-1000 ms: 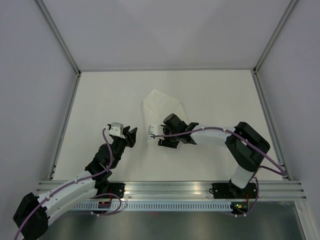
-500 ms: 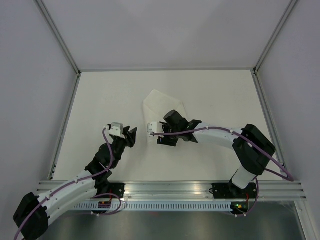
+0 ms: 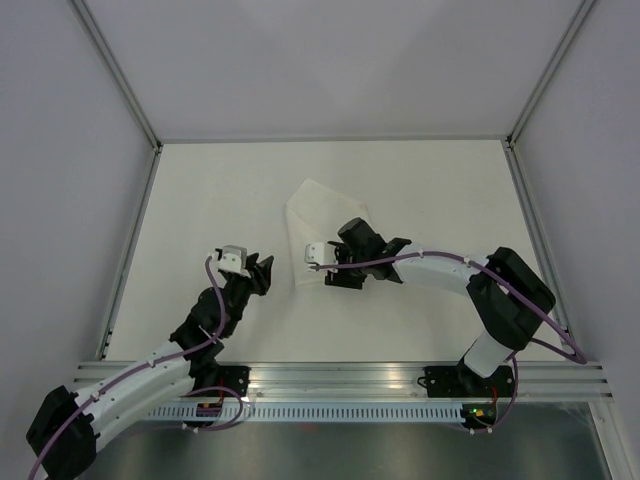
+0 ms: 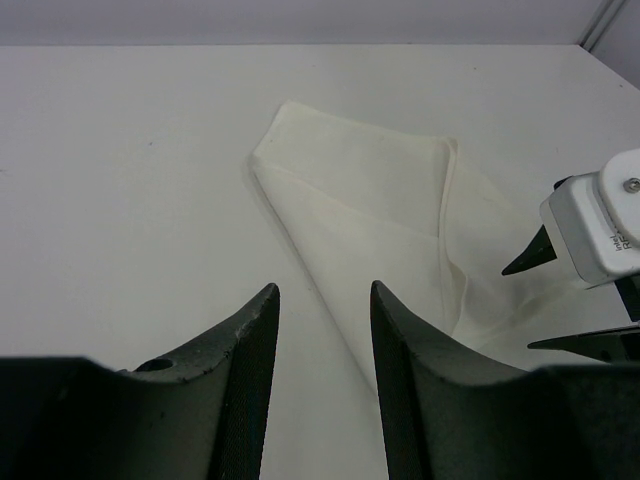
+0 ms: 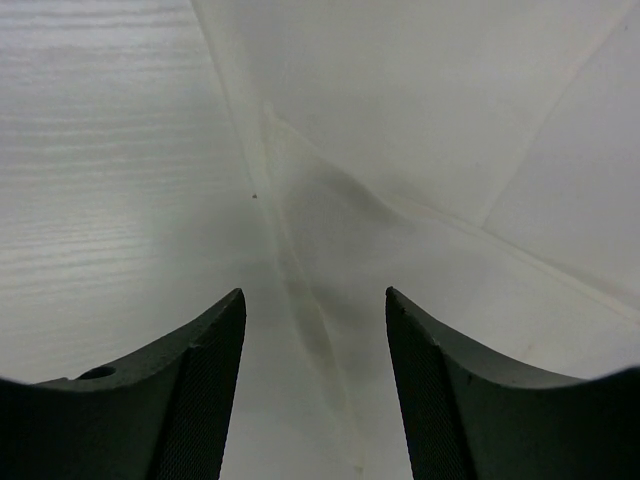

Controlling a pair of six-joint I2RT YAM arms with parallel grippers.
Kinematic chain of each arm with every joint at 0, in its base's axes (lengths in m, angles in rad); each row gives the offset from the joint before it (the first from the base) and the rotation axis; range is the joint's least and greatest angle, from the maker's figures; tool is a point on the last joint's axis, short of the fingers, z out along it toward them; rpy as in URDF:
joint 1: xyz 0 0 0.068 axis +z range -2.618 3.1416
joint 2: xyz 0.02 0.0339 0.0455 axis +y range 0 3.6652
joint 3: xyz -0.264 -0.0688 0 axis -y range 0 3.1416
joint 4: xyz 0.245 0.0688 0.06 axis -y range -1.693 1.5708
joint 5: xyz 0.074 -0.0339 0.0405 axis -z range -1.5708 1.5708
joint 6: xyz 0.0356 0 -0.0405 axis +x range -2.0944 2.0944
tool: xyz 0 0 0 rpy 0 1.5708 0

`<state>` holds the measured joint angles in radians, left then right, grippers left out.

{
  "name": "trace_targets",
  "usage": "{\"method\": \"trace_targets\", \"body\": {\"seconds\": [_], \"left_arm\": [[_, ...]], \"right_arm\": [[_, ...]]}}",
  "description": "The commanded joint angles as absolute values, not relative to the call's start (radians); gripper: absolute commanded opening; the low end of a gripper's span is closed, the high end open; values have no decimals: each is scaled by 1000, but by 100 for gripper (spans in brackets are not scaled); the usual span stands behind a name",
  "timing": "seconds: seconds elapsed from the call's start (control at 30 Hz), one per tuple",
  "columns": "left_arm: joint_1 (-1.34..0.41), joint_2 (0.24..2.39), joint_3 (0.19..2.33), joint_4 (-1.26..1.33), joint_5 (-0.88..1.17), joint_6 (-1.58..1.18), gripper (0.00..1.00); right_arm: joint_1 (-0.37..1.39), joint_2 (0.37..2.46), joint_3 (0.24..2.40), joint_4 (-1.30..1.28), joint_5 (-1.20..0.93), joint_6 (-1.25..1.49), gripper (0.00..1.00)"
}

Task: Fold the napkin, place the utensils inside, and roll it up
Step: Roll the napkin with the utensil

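The left arm (image 3: 170,365) rises from the lower left corner of the overhead frame and bends toward the centre. Its left tool (image 3: 262,270) lies left of centre, pointing up and to the right at the napkin (image 3: 325,210). In the left wrist view the two dark fingers (image 4: 250,380) are set apart with a moderate gap and nothing between them. They sit above the bare desk (image 3: 200,200), short of the cloth.

The right arm (image 3: 440,270) comes in from the lower right, folds at its elbow near the right edge and stretches leftward almost level. It ends in the right tool (image 3: 340,278) just below the middle of the frame, over the lower edge of the napkin. In the right wrist view its fingers (image 5: 200,390) are spread wide and hold nothing. The napkin's left border and a shadowed crease run down between them. Whether the tips touch the cloth cannot be told.

The napkin is white and lies flat on the desk, slightly above the centre of the overhead frame. It is folded over itself into an angular shape that narrows to a point toward the top. From the left wrist view its layered edges show as a seam running down the middle. The white camera housing (image 4: 600,235) of the right wrist sits at the right edge of that frame.
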<state>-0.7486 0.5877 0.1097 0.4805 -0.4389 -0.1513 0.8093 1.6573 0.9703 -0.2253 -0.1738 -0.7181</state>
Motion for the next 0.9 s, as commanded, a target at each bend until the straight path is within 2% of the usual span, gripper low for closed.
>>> {"method": "trace_targets", "body": {"seconds": [0.0, 0.63, 0.87], "left_arm": [[-752, 598, 126, 503, -445, -158, 47], [-752, 626, 130, 509, -443, -150, 48], [-752, 646, 133, 529, -436, -155, 48]], "right_arm": [[795, 1624, 933, -184, -144, -773, 64], [784, 1755, 954, -118, -183, -790, 63], [785, 1799, 974, -130, -180, -792, 55]]}}
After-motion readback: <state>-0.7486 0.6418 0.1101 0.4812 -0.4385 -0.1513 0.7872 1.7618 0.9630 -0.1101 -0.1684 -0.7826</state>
